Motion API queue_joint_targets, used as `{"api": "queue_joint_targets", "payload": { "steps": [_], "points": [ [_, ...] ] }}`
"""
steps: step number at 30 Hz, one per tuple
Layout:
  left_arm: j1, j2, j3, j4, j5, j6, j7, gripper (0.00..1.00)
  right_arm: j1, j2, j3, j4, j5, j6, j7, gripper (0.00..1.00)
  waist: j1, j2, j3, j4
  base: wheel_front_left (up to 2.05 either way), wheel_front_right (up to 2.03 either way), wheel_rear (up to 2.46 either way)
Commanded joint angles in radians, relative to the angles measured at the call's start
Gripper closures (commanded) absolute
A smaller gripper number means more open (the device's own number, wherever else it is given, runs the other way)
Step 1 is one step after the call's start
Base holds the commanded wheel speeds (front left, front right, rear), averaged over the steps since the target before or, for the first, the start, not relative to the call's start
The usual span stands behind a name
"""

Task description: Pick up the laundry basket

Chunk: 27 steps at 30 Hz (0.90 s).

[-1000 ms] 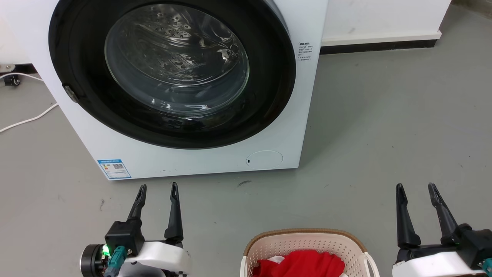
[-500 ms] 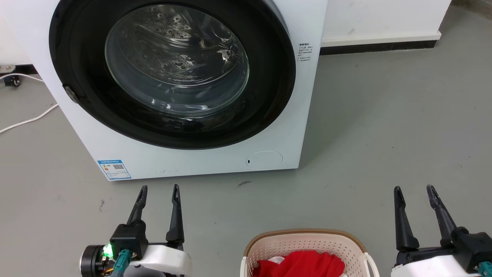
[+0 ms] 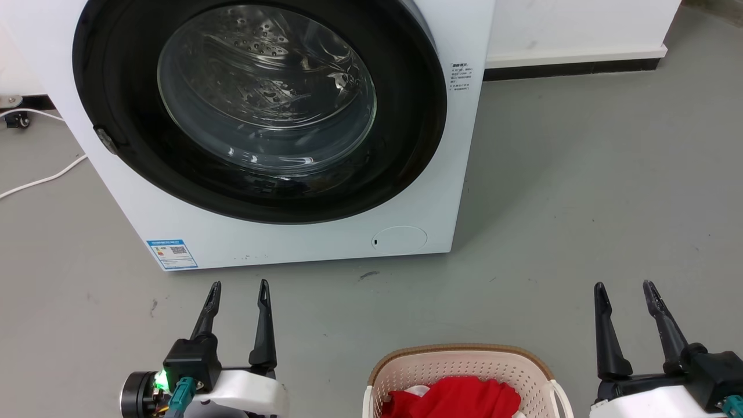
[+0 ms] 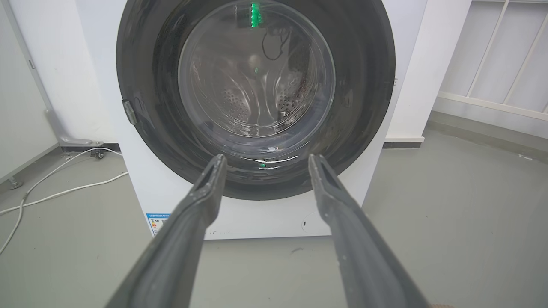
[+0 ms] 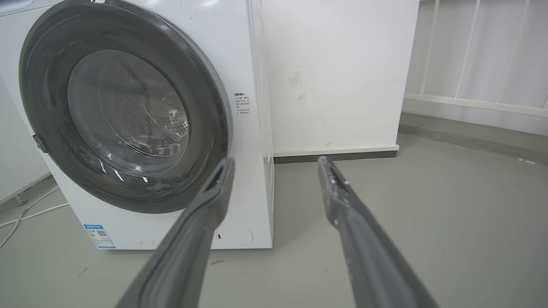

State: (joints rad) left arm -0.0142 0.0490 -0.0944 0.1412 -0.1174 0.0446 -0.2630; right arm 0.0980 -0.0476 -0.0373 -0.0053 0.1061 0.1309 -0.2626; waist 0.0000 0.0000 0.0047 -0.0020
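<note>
The laundry basket (image 3: pixel 453 363), cream perforated plastic with a brown rim, stands on the floor at the bottom of the head view, cut off by the frame edge. A red garment (image 3: pixel 458 397) lies inside it. My left gripper (image 3: pixel 239 284) hovers open to the basket's left, nothing between its fingers. To the basket's right my right gripper (image 3: pixel 624 285) is open too and holds nothing. Both point toward the washing machine. In the wrist views the left gripper (image 4: pixel 265 159) and the right gripper (image 5: pixel 276 161) show spread fingers over bare floor.
A white front-loading washing machine (image 3: pixel 302 244) with a shut round door (image 3: pixel 261 110) stands ahead. A white cable (image 3: pixel 40 183) trails on the grey floor at the left. A white wall with a dark skirting (image 3: pixel 574 69) runs behind; a white railing (image 5: pixel 475 102) lies further right.
Both grippers have barely moved in the head view; the basket and the machine stay put.
</note>
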Motion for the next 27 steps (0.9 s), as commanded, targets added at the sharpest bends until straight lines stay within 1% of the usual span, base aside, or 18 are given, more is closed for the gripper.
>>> {"api": "queue_joint_targets", "payload": {
  "steps": [1,7,9,11,14,18,27],
  "points": [
    [0.009,0.002,-0.002,0.004,-0.001,-0.005,-0.003,0.00,0.008,-0.005,-0.001,0.005,0.008,0.000,-0.003,0.00,0.0000,0.0000,0.002,-0.002,0.00,0.00,0.00],
    [-0.001,0.002,-0.022,0.031,0.001,-0.013,-0.003,0.00,0.000,-0.005,-0.025,0.046,0.007,0.000,-0.003,0.00,0.0000,0.0000,0.018,-0.011,0.00,0.00,0.00],
    [-0.011,0.002,-0.035,0.055,-0.007,-0.017,-0.003,0.00,-0.012,-0.005,-0.038,0.072,-0.009,0.000,-0.003,0.00,0.0000,0.0000,0.035,-0.017,0.00,0.00,0.00],
    [-0.032,0.002,-0.053,0.083,-0.009,-0.026,-0.003,0.00,-0.032,-0.005,-0.066,0.119,0.013,0.000,-0.003,0.00,0.0000,0.0000,0.063,-0.022,0.00,0.00,0.00],
    [-0.066,0.002,-0.086,0.145,-0.017,-0.044,-0.003,0.00,-0.074,-0.004,-0.110,0.194,0.011,0.000,-0.003,0.00,0.0000,0.0000,0.117,-0.028,0.00,0.00,0.00],
    [-0.135,0.002,-0.125,0.237,-0.023,-0.070,-0.003,0.00,-0.139,-0.004,-0.151,0.268,-0.022,0.000,-0.003,0.00,0.0000,0.0000,0.210,-0.036,0.00,0.00,0.00],
    [-0.290,0.002,-0.198,0.451,-0.027,-0.119,-0.003,0.00,-0.290,-0.004,-0.196,0.457,-0.117,0.000,-0.003,0.00,0.0000,0.0000,0.418,-0.066,0.00,0.00,0.00]
  ]
}}
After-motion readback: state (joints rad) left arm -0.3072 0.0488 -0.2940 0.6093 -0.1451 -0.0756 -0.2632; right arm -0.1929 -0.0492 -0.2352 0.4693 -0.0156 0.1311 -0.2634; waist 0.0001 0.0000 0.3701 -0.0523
